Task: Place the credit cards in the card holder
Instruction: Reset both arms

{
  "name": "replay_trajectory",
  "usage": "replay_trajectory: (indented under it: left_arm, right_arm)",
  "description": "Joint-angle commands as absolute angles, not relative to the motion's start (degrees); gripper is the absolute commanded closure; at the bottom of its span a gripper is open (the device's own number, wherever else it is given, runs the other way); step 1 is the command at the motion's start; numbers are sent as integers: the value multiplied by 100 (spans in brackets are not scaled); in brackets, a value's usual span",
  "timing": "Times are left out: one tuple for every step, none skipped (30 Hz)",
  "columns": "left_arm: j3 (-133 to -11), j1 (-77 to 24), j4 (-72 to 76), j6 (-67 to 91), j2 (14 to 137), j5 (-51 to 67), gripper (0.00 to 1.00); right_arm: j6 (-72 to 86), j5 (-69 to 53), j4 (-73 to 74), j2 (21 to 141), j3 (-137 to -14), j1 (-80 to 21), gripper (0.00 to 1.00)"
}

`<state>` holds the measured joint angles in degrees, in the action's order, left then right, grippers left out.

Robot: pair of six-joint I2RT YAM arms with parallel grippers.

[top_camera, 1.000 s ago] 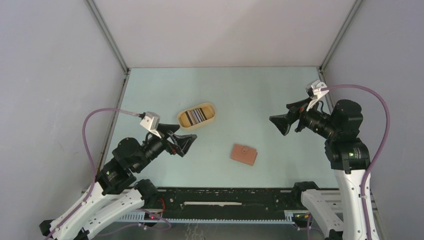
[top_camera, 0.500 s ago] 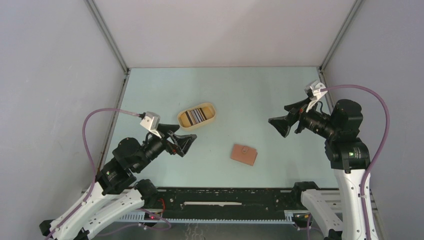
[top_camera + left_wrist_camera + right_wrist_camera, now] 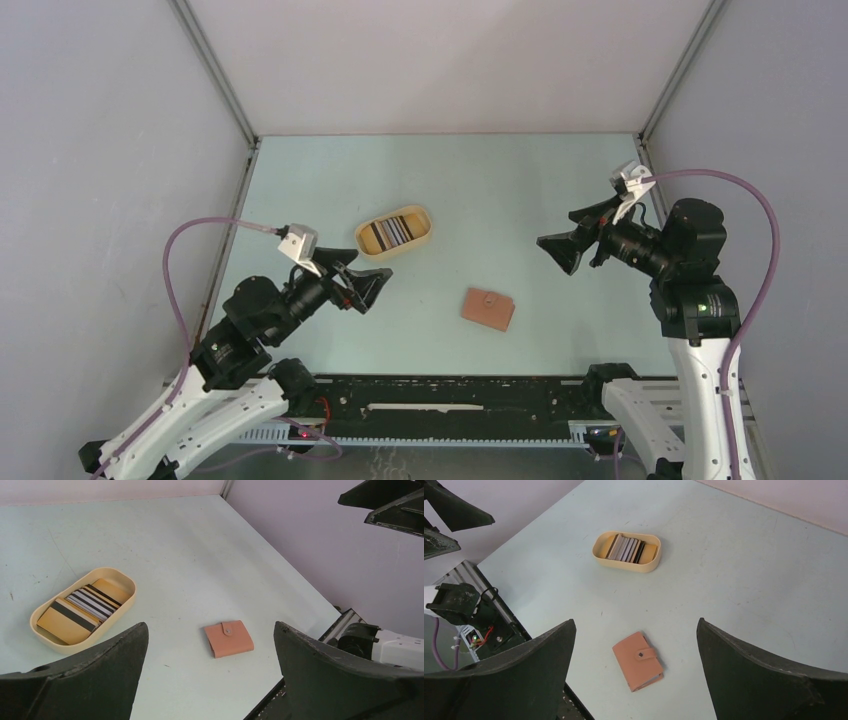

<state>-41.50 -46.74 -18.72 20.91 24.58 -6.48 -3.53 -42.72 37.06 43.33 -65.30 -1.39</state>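
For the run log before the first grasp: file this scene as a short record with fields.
card holder: folded shut, flat on the table
credit cards: stacked in the oval tray
left tool: open, empty, raised beside the tray
right tool: open, empty, raised, apart from the card holder
progress: nothing grasped yet

One card holder (image 3: 489, 308). One oval tray (image 3: 626, 566). The cards (image 3: 85, 607) number several, all in one row, overlapped too closely for an exact count. One bench (image 3: 520, 180). Two arms, a left arm (image 3: 250, 318) and a right arm (image 3: 690, 250) — each has two fingers (image 3: 85, 680), four in all. Two purple cables (image 3: 190, 235), one per arm.
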Motion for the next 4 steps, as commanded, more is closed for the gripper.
replay_trajectory:
  left_arm:
    - [-4250, -4649, -1784, 1946, 2408, -755, 0]
    - [-4247, -4646, -1776, 1951, 2408, -760, 0]
    - [-4241, -4649, -1771, 1951, 2409, -764, 0]
    - [-4220, -4649, -1756, 1943, 2411, -757, 0]
  right_arm:
    - [-395, -4420, 3656, 4341, -6746, -88, 0]
    - [-402, -4406, 3664, 4342, -6742, -88, 0]
    - [-416, -4397, 3661, 4348, -6742, -83, 0]
    - [-428, -4390, 3664, 4349, -6741, -80, 0]
